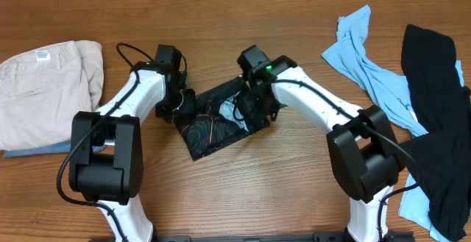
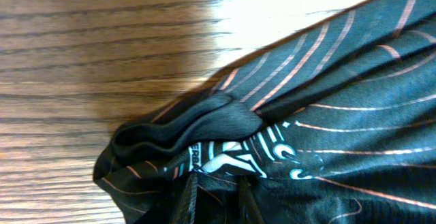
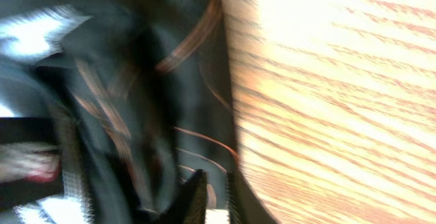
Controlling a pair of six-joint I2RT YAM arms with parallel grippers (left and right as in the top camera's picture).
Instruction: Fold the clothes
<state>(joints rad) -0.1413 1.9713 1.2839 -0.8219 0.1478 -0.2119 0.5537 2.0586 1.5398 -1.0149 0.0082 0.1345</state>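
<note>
So the thin black sports jersey with the orange contour lines and white logos is sitting at the middle of the wooden table. It's already bunched into a smallish crooked packet, so I'd guess we're mid-fold, not at the start.

The left gripper is at the packet's edge toward the table's left end. Its fingers look narrow, with a rolled lip of cloth not yet pinched between them. The right gripper is on the edge toward the table's right end. Its wrist view is partly smeared, but it's just starting to open.

If it were me doing this step:
- keep both edges at the same height and move them together, or this slippery fabric will skew
- catch every layer in the pinch, since the left side looks like several stacked folds
- lay it down flat, then let go; don't drag it

Head count: one jersey and two grippers. There's one beige folded garment at the table's left end. At the right end, one light blue shirt and one plain black garment overlap each other.
</note>
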